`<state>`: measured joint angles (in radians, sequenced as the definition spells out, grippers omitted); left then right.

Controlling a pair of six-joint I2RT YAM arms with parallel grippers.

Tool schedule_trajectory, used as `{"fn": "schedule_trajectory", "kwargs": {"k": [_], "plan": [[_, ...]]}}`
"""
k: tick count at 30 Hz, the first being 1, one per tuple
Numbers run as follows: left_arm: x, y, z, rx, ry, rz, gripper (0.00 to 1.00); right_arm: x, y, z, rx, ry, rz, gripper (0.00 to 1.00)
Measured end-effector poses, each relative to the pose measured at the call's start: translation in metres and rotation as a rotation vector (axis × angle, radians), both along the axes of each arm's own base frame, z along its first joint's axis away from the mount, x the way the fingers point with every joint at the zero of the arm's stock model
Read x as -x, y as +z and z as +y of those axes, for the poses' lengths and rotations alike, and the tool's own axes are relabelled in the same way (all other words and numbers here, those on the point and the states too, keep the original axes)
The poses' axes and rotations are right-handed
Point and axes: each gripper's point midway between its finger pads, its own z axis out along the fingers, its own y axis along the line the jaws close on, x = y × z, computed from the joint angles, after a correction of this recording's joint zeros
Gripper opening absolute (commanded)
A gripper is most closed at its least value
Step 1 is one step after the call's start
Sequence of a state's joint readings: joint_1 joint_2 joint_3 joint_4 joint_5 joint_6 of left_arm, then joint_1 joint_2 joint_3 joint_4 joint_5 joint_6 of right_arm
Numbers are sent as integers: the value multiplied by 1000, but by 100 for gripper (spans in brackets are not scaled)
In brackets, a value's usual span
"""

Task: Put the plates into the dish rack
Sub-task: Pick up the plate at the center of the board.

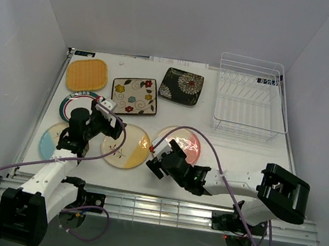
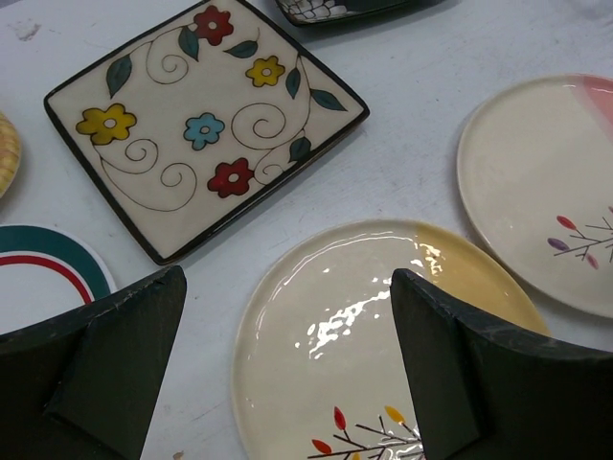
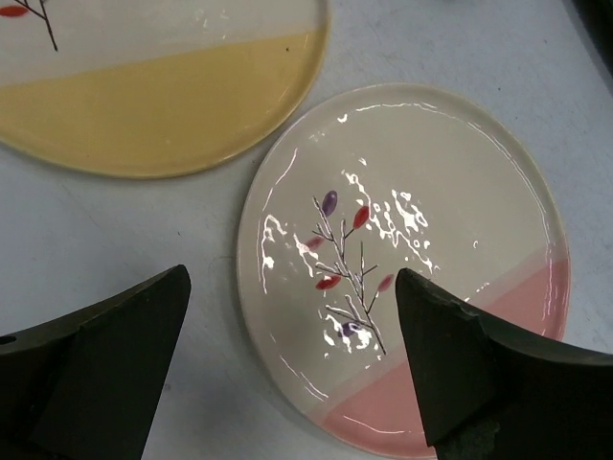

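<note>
- L gripper [image 2: 287, 316]: fingers wide apart, nothing between them. Hangs over far-left part of yellow plate [image 2: 364, 335]; the plate's glazed face shows through the gap.
- R gripper [image 3: 292, 287]: fingers apart too, holding nothing. Sits over pink plate [image 3: 402, 240], toward its left rim, twig pattern showing in the gap.
- Neither gripper looks to be touching a plate.
- Near row, L to R: blue plate [image 1: 47, 142], yellow, pink. Yellow and pink lie just beside each other w/ a strip of worktop [image 1: 234, 152] between.
- Green-rim plate [image 1: 71, 104] lies behind blue, partly hidden by L arm [image 1: 51, 174].
- Far row, L to R: orange plate [image 1: 87, 74], cream floral plate [image 1: 134, 95], black floral plate [image 1: 182, 86]. All three square, all flat.
- Rack [image 1: 251, 99] at far-right of worktop, well apart from both grippers.
- All 7 plates lie flat on worktop, outside rack.
</note>
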<state>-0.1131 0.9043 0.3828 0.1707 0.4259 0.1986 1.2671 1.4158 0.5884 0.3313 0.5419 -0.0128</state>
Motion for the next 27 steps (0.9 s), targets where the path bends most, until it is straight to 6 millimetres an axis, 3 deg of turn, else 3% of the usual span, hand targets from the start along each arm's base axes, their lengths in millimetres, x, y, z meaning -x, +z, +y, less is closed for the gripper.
{"fn": "schedule_trajectory", "kwargs": {"k": [9, 14, 22, 27], "plan": [[-11, 8, 14, 15, 110, -14, 98, -1, -37, -3, 160, 13, 15, 72], [-12, 8, 17, 18, 133, -11, 98, 0, -44, 3, 181, 36, 23, 60], [-13, 7, 18, 19, 141, -7, 98, 2, -50, 9, 188, 55, 41, 50], [-13, 5, 18, 18, 142, -2, 98, 1, -51, 15, 189, 61, 45, 36]]}}
